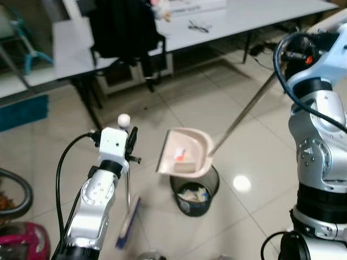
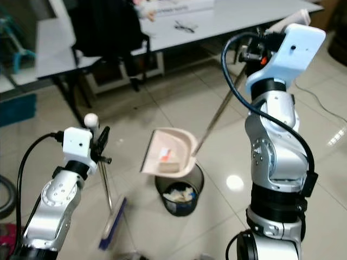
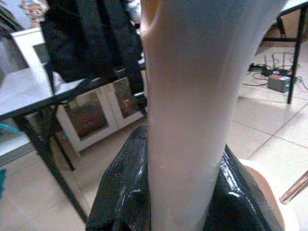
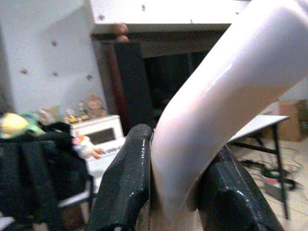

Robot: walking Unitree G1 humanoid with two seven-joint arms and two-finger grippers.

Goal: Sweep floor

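Left gripper (image 1: 130, 145), at about 8 o'clock in the head view, is clamped on the broom (image 1: 128, 216) near the top of its handle, fingers (image 3: 125, 192) pressed to either side of the pale shaft. The broom stands close to upright, its blue head on the tiles at 6 o'clock, parked out of the way while the pan is handled.

At centre, the dustpan (image 1: 184, 153) hangs tilted above the bin (image 1: 194, 192), its mouth angled down toward the bin's opening. Scraps, one orange, sit in the pan; the tilt is judged too shallow yet to tip them. Crumpled waste already lies in the bin.

The pan's long handle (image 1: 246, 111) runs up toward 2 o'clock to the right gripper (image 2: 269, 33), closed around the curved grip, fingers (image 4: 127, 183) on both sides. The high hold lets the arm steer the pan from a distance.

Floor (image 1: 217, 103) looks largely clean; the task is judged to be at emptying.
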